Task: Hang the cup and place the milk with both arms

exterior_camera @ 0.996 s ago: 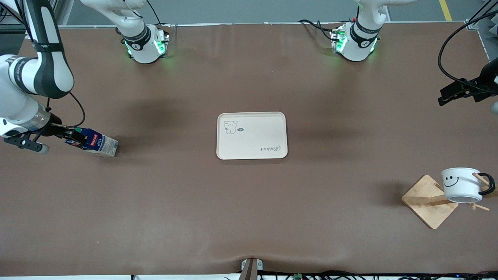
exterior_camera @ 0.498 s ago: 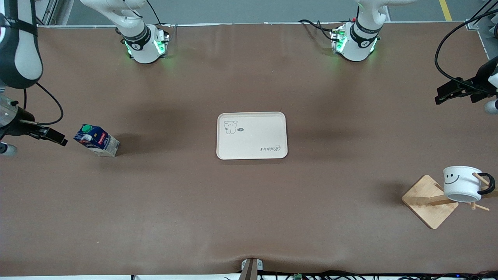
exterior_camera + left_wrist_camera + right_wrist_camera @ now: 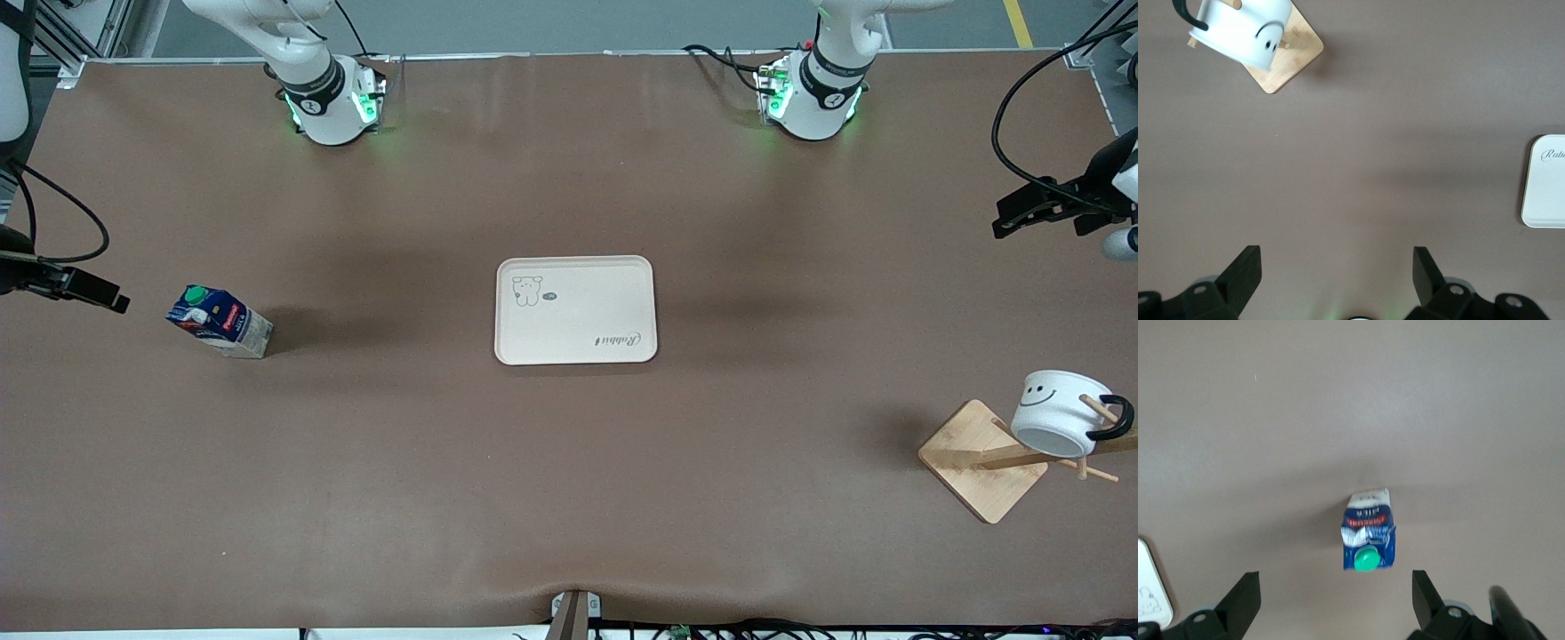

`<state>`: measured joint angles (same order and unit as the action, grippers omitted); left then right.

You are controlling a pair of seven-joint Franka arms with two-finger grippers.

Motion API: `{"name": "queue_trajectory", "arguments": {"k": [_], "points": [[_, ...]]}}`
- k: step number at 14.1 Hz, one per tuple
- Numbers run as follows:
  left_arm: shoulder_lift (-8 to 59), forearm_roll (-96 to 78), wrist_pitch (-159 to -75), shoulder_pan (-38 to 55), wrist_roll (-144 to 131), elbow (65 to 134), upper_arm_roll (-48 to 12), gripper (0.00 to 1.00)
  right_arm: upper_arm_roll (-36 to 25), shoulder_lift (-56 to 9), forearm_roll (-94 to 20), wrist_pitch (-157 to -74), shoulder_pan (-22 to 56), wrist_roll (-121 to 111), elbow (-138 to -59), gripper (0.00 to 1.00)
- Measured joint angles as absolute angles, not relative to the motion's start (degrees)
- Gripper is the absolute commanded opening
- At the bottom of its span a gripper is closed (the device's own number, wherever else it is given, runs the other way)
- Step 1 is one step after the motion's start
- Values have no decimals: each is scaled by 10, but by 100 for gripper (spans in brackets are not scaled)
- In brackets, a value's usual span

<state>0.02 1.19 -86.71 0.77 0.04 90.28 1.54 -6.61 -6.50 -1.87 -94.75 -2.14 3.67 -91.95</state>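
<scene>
Evidently the task is at its close, with both arms clear of their things. At the right arm's end of the counter (image 3: 373, 462), the right jaws (image 3: 107, 298) hang spread and empty over the counter's edge, with the milk (image 3: 220, 321) standing upright on the bare surface, apart from them toward the tray (image 3: 576, 310); in the right wrist view the milk (image 3: 1369, 539) sits ahead of the gap between the two fingers (image 3: 1238, 603), untouched. The tray lies mid-counter with nothing on it, so by my reading the milk counts as placed only if its spot beside the tray was the goal. At the left arm's end, the left jaws (image 3: 1013, 218) are likewise parted and empty, up over the counter's rim, well apart from the cup (image 3: 1058, 413), which hangs tilted by its black handle on a peg of the wooden rack (image 3: 982, 462). Next, I judge, each arm need only draw away; wide open room lies around the tray, though both jaws sit close to the counter's ends.
</scene>
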Motion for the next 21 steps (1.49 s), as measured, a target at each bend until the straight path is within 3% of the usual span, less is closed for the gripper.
{"name": "queue_trajectory", "arguments": {"k": [6,13,21], "points": [[0,12,-868,14,0,902,6,100,-65,-48,-20,-887,-9,32,-906,100],[0,12,-868,13,0,901,6,100,-64,-39,-18,-787,4,30,-776,100],[0,12,-868,12,0,901,8,100,-66,39,-14,-837,4,30,-891,100]]}}
